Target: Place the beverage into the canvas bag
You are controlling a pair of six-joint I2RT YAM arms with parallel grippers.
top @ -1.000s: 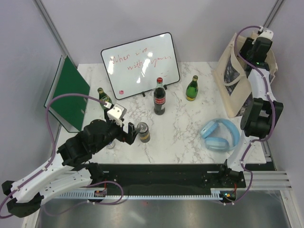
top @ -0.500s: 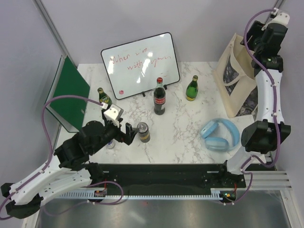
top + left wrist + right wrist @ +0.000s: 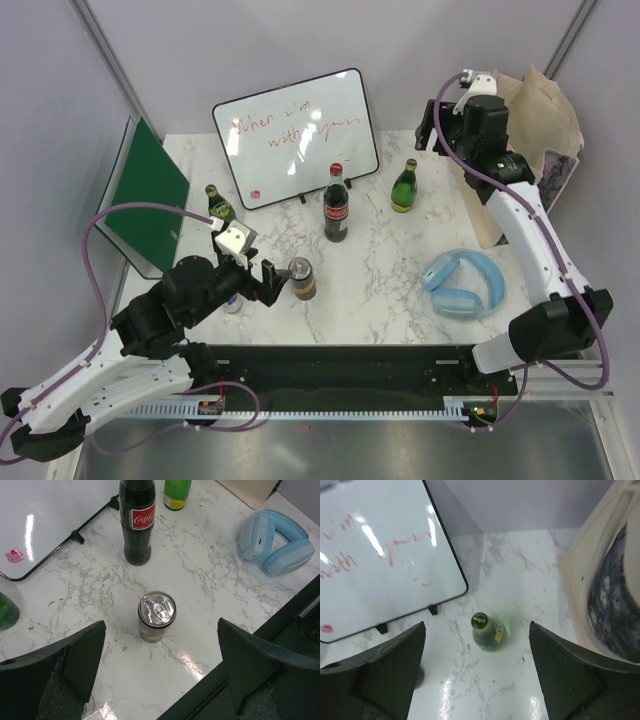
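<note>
left hand [image 3: 161,627], right hand [image 3: 476,626] both spread; three bottles [image 3: 336,205] [image 3: 404,188] [image 3: 218,205], one can [image 3: 301,279], one canvas bag [image 3: 545,110]

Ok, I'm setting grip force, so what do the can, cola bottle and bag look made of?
Can: metal, likely aluminium; shiny silver pull-tab lid. Cola bottle: glossy and dark, probably glass by its contoured shape, though plastic isn't ruled out. Bag: matte cream cloth, creased and sagging.

The can [image 3: 157,616] stands just ahead of the left claw [image 3: 160,626], cola bottle [image 3: 136,520] beyond it. Beneath the right claw [image 3: 476,626] stands a glass bottle [image 3: 489,631], whiteboard [image 3: 380,555] to its left, canvas bag [image 3: 607,600] right.
</note>
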